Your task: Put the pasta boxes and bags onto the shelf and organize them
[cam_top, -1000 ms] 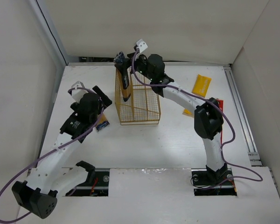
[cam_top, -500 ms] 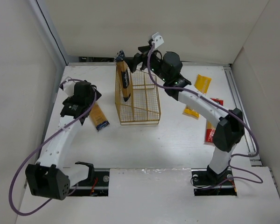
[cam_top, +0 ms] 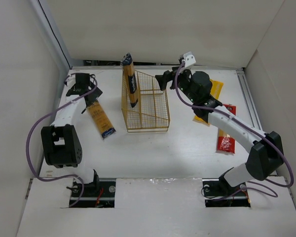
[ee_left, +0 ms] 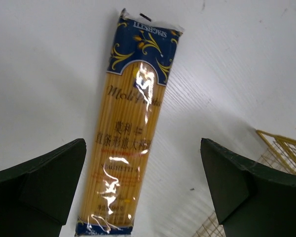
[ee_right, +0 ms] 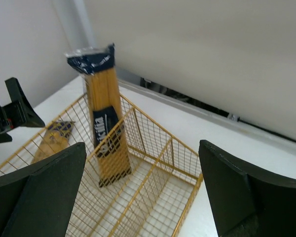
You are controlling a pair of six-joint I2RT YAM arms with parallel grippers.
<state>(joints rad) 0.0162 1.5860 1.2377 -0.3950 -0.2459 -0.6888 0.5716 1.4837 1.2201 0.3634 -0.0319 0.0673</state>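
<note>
Here left jaws and right jaws gape wide, empty, the left above the blue-ended pack (ee_left: 130,133).

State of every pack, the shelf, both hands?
Shelf: upright, holds one pack.
Left hand: open, empty.
Right hand: open, empty.
Black-ended pack: on end in shelf, left side.
Blue-ended pack: flat on table, under left hand.
Yellow pack: flat on table, partly hidden.
Red-ended pack: flat on table.
</note>
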